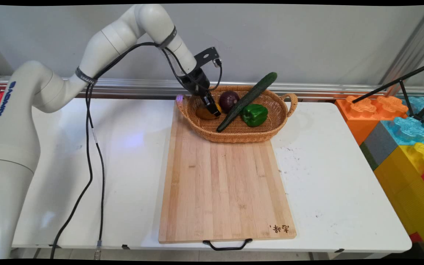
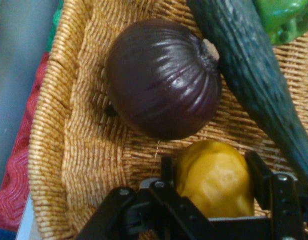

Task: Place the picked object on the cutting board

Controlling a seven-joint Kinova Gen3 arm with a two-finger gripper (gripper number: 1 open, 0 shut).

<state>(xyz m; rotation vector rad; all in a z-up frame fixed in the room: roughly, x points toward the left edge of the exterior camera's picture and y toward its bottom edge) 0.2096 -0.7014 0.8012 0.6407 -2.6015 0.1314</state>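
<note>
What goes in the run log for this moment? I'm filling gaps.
gripper: fingers either side of yellow vegetable | in wicker basket | beside: red onion, cucumber, green pepper

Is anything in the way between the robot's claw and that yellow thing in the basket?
Nothing visible. The gripper is down inside the wicker basket with a finger on each side of the yellow vegetable. The red onion and cucumber lie beside it, not between.

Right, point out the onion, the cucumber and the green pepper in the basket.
onion [image 2: 161, 80], hand view, middle of its purple skin.
cucumber [image 1: 247, 100], main view, mid-length of its dark body.
green pepper [image 1: 254, 114], main view, its top face.
</note>
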